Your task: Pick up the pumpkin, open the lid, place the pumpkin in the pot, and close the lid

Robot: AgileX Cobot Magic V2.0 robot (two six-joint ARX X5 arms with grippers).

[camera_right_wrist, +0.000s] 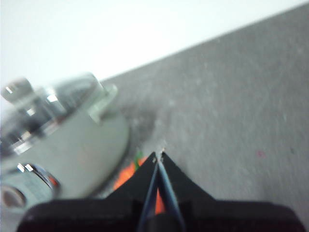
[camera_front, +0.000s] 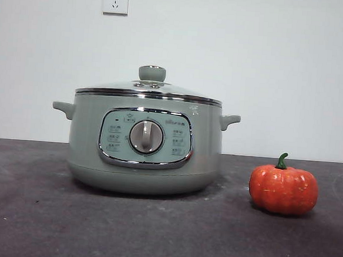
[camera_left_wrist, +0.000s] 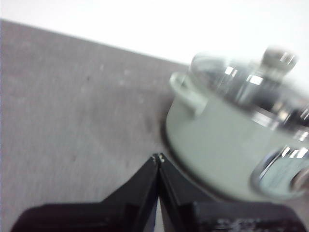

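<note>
The sage-green pot (camera_front: pixel 145 143) stands left of centre on the dark table, its glass lid (camera_front: pixel 149 90) with the green knob closed on top. The orange pumpkin (camera_front: pixel 283 189) with a green stem sits on the table to the pot's right, apart from it. No gripper shows in the front view. My left gripper (camera_left_wrist: pixel 158 157) is shut and empty, up above the table beside the pot (camera_left_wrist: pixel 227 145) and its lid (camera_left_wrist: pixel 251 84). My right gripper (camera_right_wrist: pixel 159 155) is shut and empty, above the pumpkin (camera_right_wrist: pixel 126 176), which is mostly hidden behind its jaws, next to the pot (camera_right_wrist: pixel 63 150).
A white wall with two sockets (camera_front: pixel 115 1) stands behind the table. The dark grey tabletop (camera_front: pixel 30 213) stretches in front of and to both sides of the pot.
</note>
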